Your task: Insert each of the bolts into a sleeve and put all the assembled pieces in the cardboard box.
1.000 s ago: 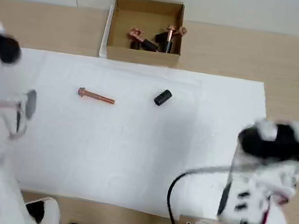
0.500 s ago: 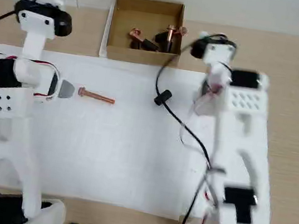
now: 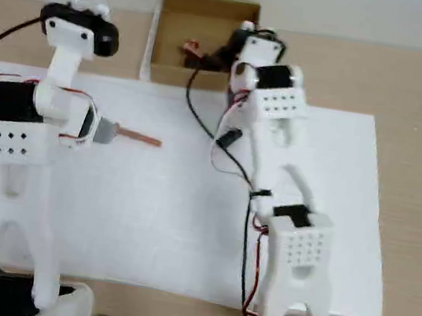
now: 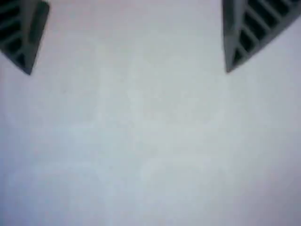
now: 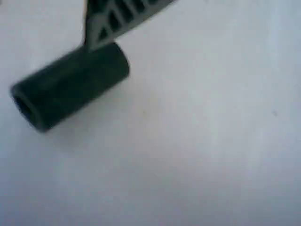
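1. White sheet [image 3: 185,226]: one. One loose bolt and one loose sleeve are recorded on it, apart from each other.
2. Cardboard box [image 3: 165,36]: one, past the sheet's far edge. Its contents are partly hidden by the right arm, so they are not counted.
3. Left gripper [image 4: 136,37]: spread wide, nothing held. It is set just beside the bolt's head, so this arm is judged nearer the bolt.
4. Right gripper [image 3: 238,121]: state cannot be told. It is poised over the sleeve.
5. Bolt [image 3: 141,139]: the long axis runs across the sheet, with the shank pointed toward the sleeve.
6. Sleeve [image 5: 70,84]: laid on its side, just beside the right gripper.
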